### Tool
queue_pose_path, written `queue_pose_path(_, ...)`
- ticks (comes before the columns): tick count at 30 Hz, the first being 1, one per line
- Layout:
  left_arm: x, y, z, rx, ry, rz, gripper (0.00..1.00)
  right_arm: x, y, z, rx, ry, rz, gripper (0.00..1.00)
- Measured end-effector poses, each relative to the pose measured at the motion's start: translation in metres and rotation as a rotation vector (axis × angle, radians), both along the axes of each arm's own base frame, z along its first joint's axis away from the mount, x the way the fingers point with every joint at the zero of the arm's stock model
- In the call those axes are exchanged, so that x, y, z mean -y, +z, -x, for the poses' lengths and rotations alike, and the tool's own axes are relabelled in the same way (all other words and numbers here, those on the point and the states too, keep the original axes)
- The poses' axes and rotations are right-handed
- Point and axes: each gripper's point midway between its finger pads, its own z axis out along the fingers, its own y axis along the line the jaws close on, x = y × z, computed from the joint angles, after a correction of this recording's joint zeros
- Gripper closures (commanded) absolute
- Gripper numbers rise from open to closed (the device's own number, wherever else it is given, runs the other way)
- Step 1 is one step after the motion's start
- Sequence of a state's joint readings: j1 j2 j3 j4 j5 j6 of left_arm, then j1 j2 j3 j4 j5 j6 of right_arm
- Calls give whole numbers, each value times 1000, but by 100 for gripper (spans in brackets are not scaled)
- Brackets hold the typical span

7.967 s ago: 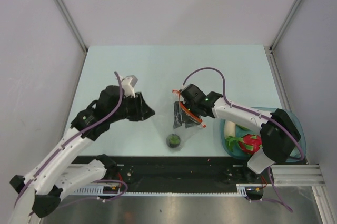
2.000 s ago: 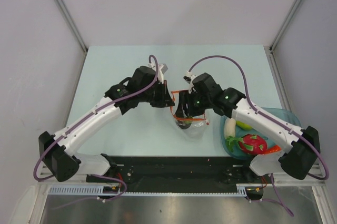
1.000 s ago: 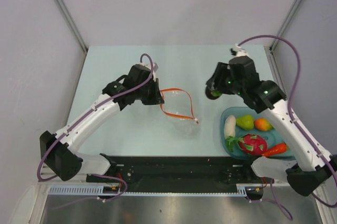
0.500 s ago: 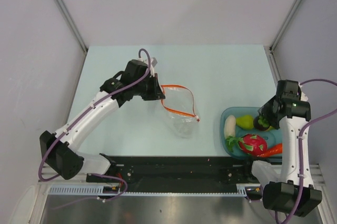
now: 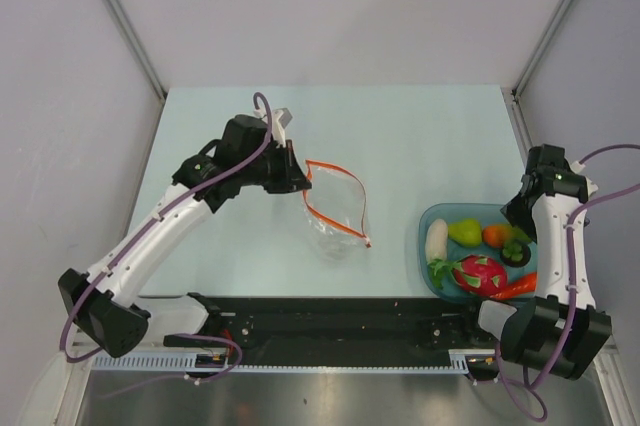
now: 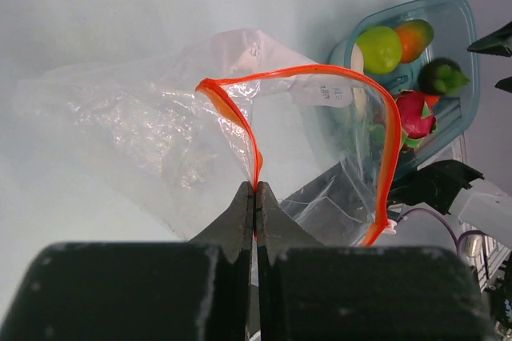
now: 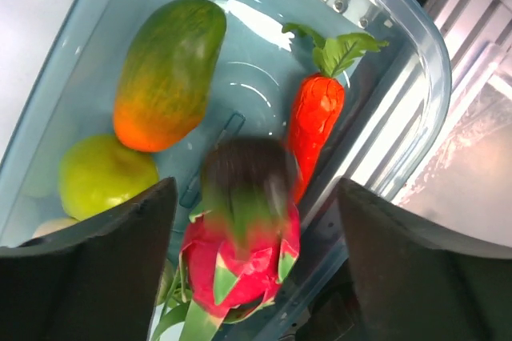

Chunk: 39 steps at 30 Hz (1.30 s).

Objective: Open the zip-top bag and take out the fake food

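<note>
The right gripper (image 7: 256, 189) stands wide apart over the teal tray (image 7: 416, 37), gripping nothing. A blurred dark-green piece (image 7: 244, 177) lies between its fingers, just above the dragon fruit (image 7: 240, 265) and beside the carrot (image 7: 316, 121). The orange (image 7: 168, 73) and green fruit (image 7: 104, 177) lie further in. Well apart to its left, the left gripper (image 6: 254, 190) is pinched tight on the red-orange zip strip (image 6: 320, 73) of the zip-top bag (image 5: 335, 226). The bag's mouth gapes toward the tray, the strip runs diagonally, and the pouch sags to the table looking empty. Any further handling of the bag falls to the left arm, which is far nearer.
</note>
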State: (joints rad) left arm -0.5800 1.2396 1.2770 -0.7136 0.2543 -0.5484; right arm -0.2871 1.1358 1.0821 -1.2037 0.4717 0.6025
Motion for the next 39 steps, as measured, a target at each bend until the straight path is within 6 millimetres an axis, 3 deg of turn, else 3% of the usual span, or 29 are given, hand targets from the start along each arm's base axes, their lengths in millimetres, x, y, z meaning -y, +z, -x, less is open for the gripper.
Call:
queue_pose_path(8,-3,-5,7,-14,-9,-1,100,0,6,-7,28,27,-4,0)
queue_pose_path(14,-7,-15,0,-47,27,-60,100,-17,7,-20,97,83,-78,0)
queue_pose_path(18,-28,-16,-27,-36,162,-186,100,-47,11,-34,151,196,-121,0)
queue_pose_path(26,-92,17,-91,131,455,-456,100,-117,15,-44,173,464,-161,0)
queue_pose_path(29,-96,7,-118,154,443,-583,100,-129,13,-49,143,511,-164,0)
queue_pose_path(32,-86,-16,-159,153,386,-719,100,-141,13,-54,127,558,-164,0)
queue_pose_path(34,-77,-39,-185,156,350,-780,87,-147,12,-54,122,585,-164,0)
queue_pose_path(35,-74,-53,-193,146,328,-815,73,-150,12,-54,119,596,-165,1)
queue_pose_path(36,-72,-65,-198,133,306,-843,47,-152,12,-53,118,607,-167,0)
queue_pose_path(38,-70,-82,-204,112,277,-877,29,-155,11,-53,112,626,-169,0)
queue_pose_path(39,-69,-89,-206,99,272,-885,15,-156,10,-53,107,632,-169,0)
